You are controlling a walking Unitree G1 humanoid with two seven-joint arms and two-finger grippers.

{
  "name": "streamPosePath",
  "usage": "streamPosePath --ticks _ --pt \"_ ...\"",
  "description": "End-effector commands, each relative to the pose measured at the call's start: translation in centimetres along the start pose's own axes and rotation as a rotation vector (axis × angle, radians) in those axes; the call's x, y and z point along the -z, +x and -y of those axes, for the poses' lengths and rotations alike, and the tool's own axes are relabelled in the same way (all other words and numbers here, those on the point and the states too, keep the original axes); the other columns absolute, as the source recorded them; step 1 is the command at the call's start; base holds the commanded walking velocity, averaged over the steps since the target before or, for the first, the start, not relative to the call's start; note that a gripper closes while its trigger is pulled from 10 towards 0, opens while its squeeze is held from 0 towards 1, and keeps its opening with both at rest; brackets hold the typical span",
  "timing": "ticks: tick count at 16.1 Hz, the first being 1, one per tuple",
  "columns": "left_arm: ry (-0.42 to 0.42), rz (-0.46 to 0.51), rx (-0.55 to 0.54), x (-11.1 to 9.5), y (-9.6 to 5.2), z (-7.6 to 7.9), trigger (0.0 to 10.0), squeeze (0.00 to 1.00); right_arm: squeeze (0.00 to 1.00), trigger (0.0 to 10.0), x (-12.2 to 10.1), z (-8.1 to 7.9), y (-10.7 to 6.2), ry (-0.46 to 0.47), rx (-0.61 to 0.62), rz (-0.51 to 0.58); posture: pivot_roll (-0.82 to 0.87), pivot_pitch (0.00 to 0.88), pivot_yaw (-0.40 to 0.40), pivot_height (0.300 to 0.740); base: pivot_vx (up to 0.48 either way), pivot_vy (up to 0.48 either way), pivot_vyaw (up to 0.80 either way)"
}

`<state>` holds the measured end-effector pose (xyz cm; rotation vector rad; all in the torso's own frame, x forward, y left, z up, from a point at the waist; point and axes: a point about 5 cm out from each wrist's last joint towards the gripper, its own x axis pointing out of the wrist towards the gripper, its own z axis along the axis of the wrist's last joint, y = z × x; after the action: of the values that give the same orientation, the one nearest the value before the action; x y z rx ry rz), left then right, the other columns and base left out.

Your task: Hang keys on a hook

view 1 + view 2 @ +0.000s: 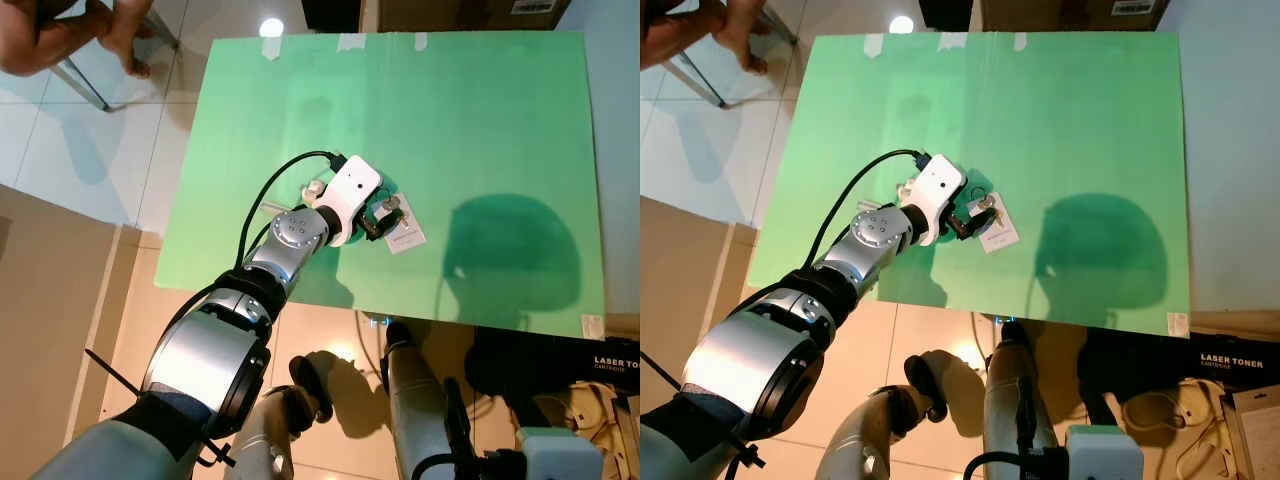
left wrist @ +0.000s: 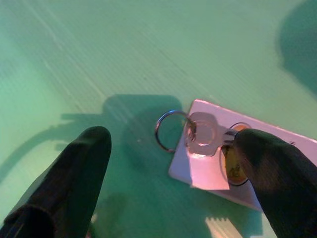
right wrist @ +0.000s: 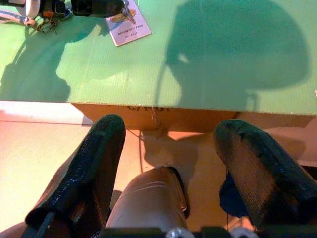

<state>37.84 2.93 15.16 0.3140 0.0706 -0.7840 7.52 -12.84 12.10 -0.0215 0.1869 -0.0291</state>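
Keys [image 2: 202,133] on a ring lie atop a white card [image 2: 247,166] on the green board [image 1: 480,120], between the spread fingers of the left gripper [image 2: 173,168]. Right gripper [image 3: 171,163] hangs released below the board's edge.

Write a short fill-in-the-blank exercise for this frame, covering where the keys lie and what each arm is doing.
1. The keys lie on a white card on the ____ board.
2. The ____ gripper is down at the keys, jaws open.
3. The right gripper hangs below the board's edge with its jaws ____.
4. A metal ____ is attached to the key's head.

Missing words: green; left; open; ring
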Motion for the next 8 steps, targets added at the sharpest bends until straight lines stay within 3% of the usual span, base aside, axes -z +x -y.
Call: streamPosePath --ticks 1,3,8 --pt "-0.025 -0.054 0.0 1.35 -0.27 0.22 10.0 0.0 0.0 10.0 0.31 -0.35 -0.5 0.011 -0.007 -0.036 -0.66 0.499 0.226 0.74 0.0 0.0 0.0" --pt "-0.03 -0.058 -0.011 1.5 -0.33 0.15 10.0 0.0 0.0 10.0 0.34 -0.48 -0.57 0.014 -0.004 -0.037 -0.66 0.5 0.226 0.74 0.0 0.0 0.0" --pt "-0.137 -0.061 -0.07 1.61 -0.24 -0.02 10.0 0.0 0.0 10.0 0.51 -0.68 -0.72 0.016 0.005 -0.046 -0.66 0.501 0.224 0.74 0.0 0.0 0.0"
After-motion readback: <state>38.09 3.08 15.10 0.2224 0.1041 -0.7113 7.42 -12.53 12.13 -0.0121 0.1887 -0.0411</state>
